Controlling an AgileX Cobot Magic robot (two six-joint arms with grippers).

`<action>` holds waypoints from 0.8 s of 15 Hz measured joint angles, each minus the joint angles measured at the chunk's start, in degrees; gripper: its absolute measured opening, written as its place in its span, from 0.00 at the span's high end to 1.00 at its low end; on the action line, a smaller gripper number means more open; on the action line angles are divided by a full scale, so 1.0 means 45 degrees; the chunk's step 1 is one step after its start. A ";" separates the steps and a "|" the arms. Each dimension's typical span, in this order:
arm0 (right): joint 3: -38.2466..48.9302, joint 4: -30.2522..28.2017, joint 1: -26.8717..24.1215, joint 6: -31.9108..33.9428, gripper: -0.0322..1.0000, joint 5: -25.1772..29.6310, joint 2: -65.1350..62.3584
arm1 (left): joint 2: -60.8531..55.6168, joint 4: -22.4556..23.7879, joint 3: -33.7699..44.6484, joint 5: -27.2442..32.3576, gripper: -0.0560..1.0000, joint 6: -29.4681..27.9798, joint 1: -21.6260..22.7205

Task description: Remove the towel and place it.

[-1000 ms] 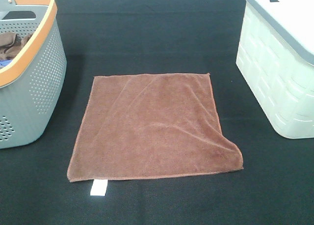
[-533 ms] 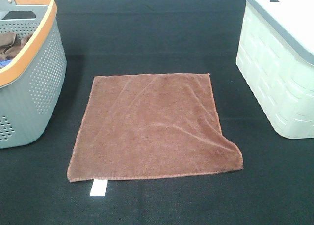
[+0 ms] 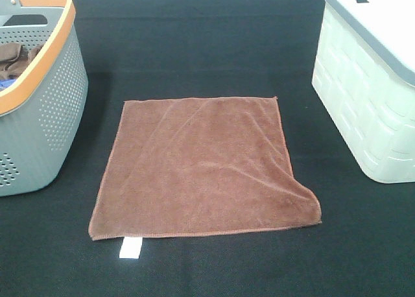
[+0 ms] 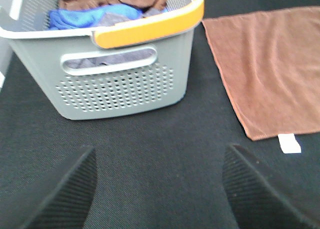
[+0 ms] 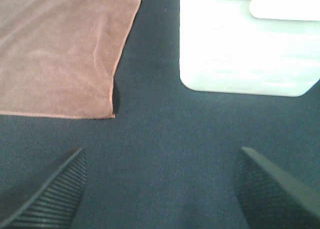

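One towel (image 3: 204, 167) lies flat – two baskets; both grippers (image 4: 160, 189) (image 5: 160, 189) spread wide, empty.

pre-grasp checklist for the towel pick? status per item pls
1. Towel lies flat on the black table, nothing on top of it: ok.
2. Near right corner of the towel slightly lifted and rumpled, a possible grasp spot: ok.
3. Left gripper open, nothing between its fingers: ok.
4. Right gripper open, nothing between its fingers: ok.
5. Gap between the towel and the grey basket, and between the towel and the white bin: ok.
6. Where the towel should go: cannot tell.
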 joint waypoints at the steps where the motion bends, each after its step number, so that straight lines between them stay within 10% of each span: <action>1: 0.0025 0.0000 0.0000 0.0000 0.23 0.0000 -0.0204 | -0.0216 0.0000 0.0000 0.0000 0.30 0.0000 0.0153; 12: 0.0025 0.0038 0.0000 0.0000 0.23 0.0000 -0.1273 | -0.0484 0.0000 0.0064 0.0000 0.30 0.0000 0.0229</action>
